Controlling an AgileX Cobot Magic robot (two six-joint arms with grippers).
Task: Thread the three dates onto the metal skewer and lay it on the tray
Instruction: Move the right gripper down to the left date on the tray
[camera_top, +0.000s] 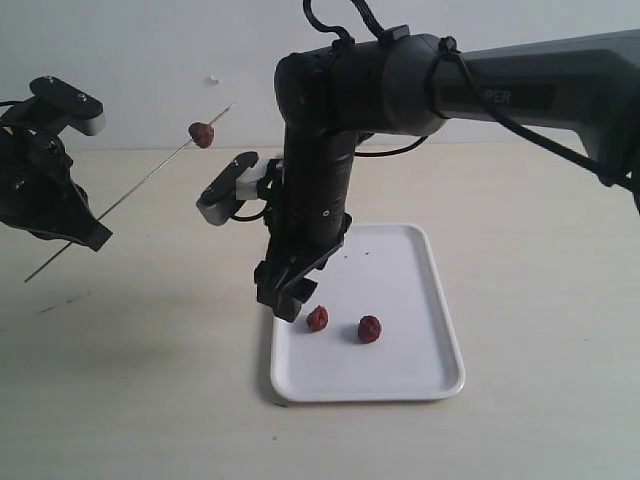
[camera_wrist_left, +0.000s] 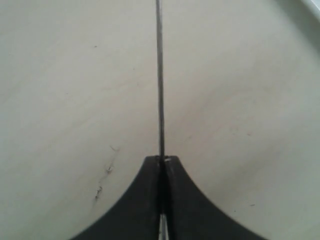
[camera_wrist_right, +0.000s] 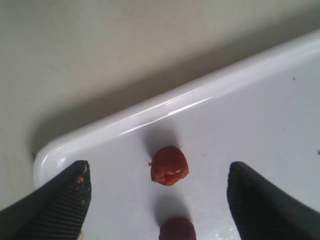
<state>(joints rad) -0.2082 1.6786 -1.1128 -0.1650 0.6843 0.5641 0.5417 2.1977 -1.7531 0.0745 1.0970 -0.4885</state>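
left fingers pinched skewer, tilted up off table, tip free for more, first date threaded | right fingers spread over tray, straddling second date for pickup | third date beside it

light: soft, even; shadows: faint; glare: tray rim; wrist views: slightly blurred

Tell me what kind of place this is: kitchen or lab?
Probably a robot test bench, not a kitchen: bare pale tabletop against a blank wall, a black robot arm, and for props a white tray with two dates and a metal skewer with a third date.
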